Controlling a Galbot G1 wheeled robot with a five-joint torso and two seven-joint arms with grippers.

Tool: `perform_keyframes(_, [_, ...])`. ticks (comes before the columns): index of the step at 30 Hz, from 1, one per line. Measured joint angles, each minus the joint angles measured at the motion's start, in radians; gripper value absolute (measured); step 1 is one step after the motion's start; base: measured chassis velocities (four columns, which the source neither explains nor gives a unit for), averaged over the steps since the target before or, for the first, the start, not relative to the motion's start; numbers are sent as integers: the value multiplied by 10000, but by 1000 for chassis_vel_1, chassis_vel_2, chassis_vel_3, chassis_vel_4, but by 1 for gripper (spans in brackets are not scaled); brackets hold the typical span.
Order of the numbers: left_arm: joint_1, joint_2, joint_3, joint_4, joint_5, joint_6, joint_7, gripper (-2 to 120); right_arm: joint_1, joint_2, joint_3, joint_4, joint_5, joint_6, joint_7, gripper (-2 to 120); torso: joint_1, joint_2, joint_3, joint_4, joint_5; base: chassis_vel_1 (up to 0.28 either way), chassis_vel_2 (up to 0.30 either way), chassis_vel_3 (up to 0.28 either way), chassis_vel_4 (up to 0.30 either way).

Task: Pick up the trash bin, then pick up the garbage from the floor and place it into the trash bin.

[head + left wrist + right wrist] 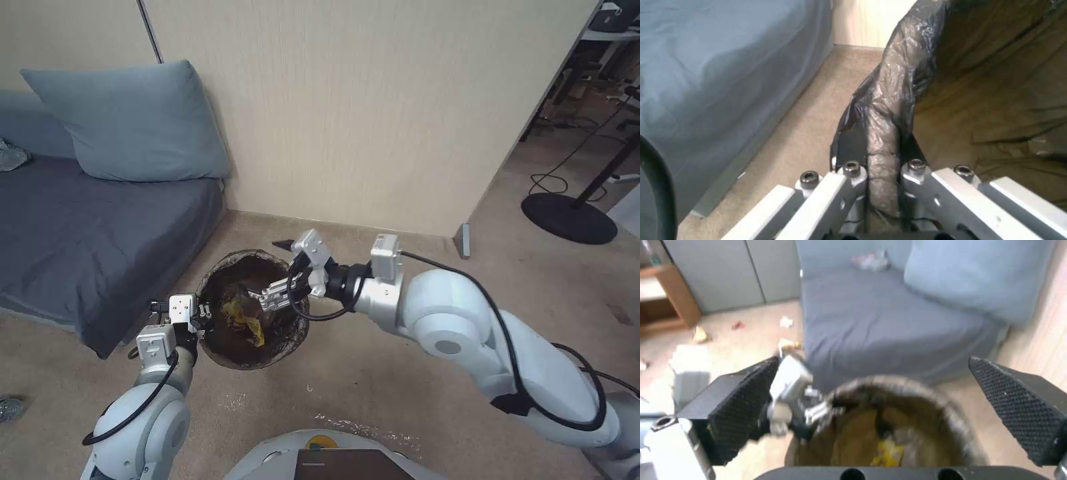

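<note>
The trash bin (293, 333), round and lined with a dark bag, hangs just above the carpet beside the sofa. My left gripper (202, 319) is shut on its near-left rim; in the left wrist view the fingers (852, 173) pinch the bag-covered rim (882, 133). My right gripper (265, 298) hovers over the bin's mouth, open and holding nothing, its pads (742, 406) spread wide above the bin (916, 383). A yellow wrapper (245, 321) lies inside among darker garbage (889, 451). More garbage pieces (700, 335) lie scattered on the floor in front of the sofa.
A grey sofa (80, 233) with a blue pillow (133, 123) stands to the left of the bin, and a beige wall (367, 113) rises behind it. A black lamp base (568, 217) and cables lie at the right. A crumpled piece (9, 407) sits at the floor's left edge.
</note>
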Motion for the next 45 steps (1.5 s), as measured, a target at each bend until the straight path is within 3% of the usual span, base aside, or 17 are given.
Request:
perform_keyframes(6, [-70,35,-67,22,-92,6,6,2,-672,-436,1432,245,-273,481,-458,100,0,0,0,0,1,0,0,0,0])
perform_keyframes(13, [-173,42,-61,66,-150,-4,15,2,-2610,-711,2627,281,-1016,1450,437,100,0,0,0,-2,1,0,0,0,0])
perform_keyframes(17, [-178,91,-128,66,-196,-7,17,2,-3930,-640,3600,27,-2386,2138,91,100,0,0,0,2,1,0,0,0,0])
perform_keyframes(19, [-176,92,-209,45,-240,-10,19,2,-5339,-145,4719,-60,-3985,2702,-408,100,0,0,0,2,1,0,0,0,0])
perform_keyframes(21, [-173,91,-233,41,-256,-11,19,2,-5909,107,5088,-59,-4535,2851,-531,100,0,0,0,-1,4,0,0,0,0])
perform_keyframes(22, [-168,108,-268,36,-275,-12,30,2,-7014,627,5682,-34,-5472,3232,-650,100,0,0,0,-3,-1,0,0,0,0])
perform_keyframes(24, [-162,121,-270,34,-282,-12,36,2,-7291,775,5829,-22,-5685,3342,-672,100,0,0,-1,-4,1,0,0,0,0])
perform_keyframes(26, [-151,193,-271,-3,-321,-13,66,2,-8431,1585,6515,-8,-6754,3941,-735,100,-1,0,-1,-3,-3,0,0,0,0])
perform_keyframes(27, [-151,193,-271,-3,-321,-13,66,2,-8431,1585,6515,-8,-6754,3941,-735,100,-1,0,-1,-3,-3,0,0,0,0])
perform_keyframes(30, [-131,222,-268,-35,-365,-14,96,2,-9403,2937,7064,-110,-8145,4774,-799,100,-1,0,-1,-1,0,0,0,0,0])
perform_keyframes(31, [-131,222,-268,-35,-365,-14,96,2,-9403,2937,7064,-110,-8145,4774,-799,100,-1,0,-1,-1,0,0,0,0,0])
perform_keyframes(33, [-107,259,-279,-40,-389,-15,113,2,-10166,3868,7319,-167,-8978,5394,-785,100,-1,0,-1,-1,-3,0,0,0,0])
perform_keyframes(34, [-107,259,-279,-40,-389,-15,113,2,-10166,3868,7319,-167,-8978,5394,-785,100,-1,0,-1,-1,-3,0,0,0,0])
perform_keyframes(37, [-102,380,-280,0,-390,-27,145,2,-11152,4789,7462,-333,-9834,6556,-671,100,-1,0,-1,-1,-4,0,0,0,0])
perform_keyframes(45, [-3,419,-296,37,-356,-30,150,2,-12013,5418,7707,-644,-10284,7865,-368,100,-1,0,-1,1,-3,0,0,0,0])
